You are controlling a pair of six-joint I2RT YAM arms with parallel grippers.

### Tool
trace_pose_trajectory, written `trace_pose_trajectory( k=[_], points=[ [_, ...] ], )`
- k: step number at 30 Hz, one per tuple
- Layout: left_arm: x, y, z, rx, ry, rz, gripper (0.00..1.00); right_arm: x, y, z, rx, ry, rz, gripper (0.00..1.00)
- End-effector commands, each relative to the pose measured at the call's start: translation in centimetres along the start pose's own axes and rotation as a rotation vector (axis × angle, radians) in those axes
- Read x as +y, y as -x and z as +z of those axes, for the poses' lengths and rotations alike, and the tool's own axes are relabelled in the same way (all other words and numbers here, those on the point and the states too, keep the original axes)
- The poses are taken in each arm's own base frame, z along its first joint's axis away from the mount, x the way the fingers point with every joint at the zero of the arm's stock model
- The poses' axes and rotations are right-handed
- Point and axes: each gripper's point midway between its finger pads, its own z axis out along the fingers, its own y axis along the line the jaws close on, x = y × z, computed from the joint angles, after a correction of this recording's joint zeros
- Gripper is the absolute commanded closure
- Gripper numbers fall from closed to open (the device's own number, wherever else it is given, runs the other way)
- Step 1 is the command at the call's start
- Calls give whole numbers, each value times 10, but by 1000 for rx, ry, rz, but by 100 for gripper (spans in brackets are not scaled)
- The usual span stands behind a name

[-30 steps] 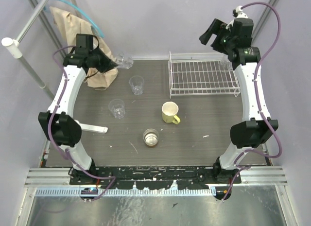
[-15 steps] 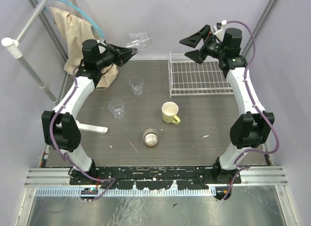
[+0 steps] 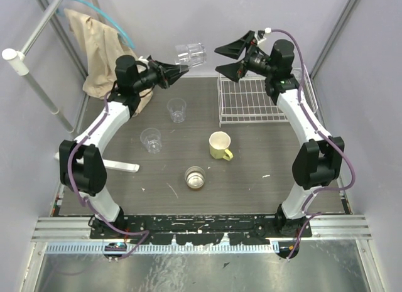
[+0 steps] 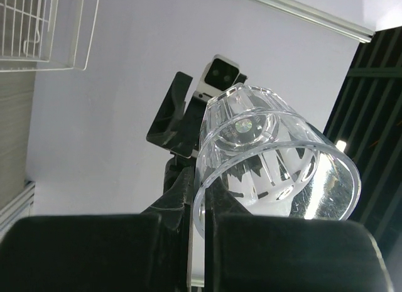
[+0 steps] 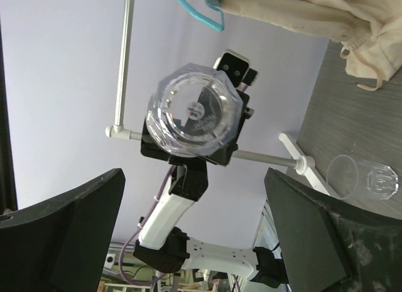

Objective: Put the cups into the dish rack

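Note:
My left gripper (image 3: 178, 67) is shut on the rim of a clear faceted tumbler (image 3: 191, 53) and holds it high in the air, near the back wall. In the left wrist view its fingers (image 4: 202, 204) pinch the tumbler's wall (image 4: 276, 160). My right gripper (image 3: 227, 58) is wide open, facing the tumbler's base from the right and apart from it. The tumbler also shows in the right wrist view (image 5: 191, 113). Two more tumblers (image 3: 177, 110) (image 3: 151, 140), the yellow mug (image 3: 219, 145) and the metallic-brown cup (image 3: 195, 178) stand on the table. The white wire dish rack (image 3: 251, 110) sits at the back right.
A beige cloth bag (image 3: 94, 47) hangs at the back left. A white bar (image 3: 119, 165) lies on the table at the left. A slanted pole (image 3: 31, 78) stands outside the left edge.
My left gripper has moved the tumbler further up and to the right. My right gripper has swung left from over the rack towards it, staying open.

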Motion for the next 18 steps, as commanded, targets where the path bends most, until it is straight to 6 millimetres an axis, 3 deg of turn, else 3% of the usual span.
trace_pose_trajectory(
  k=[1,12,18],
  points=[
    [-9,-24,-7,68,-23,22,100,34,-5,8,20,110,-33,0],
    [-6,-36,-8,85,-25,20,99,27,-14,33,37,109,-5,0],
    [-3,-37,-8,86,-25,9,99,32,-16,44,43,124,0,0]
  ],
)
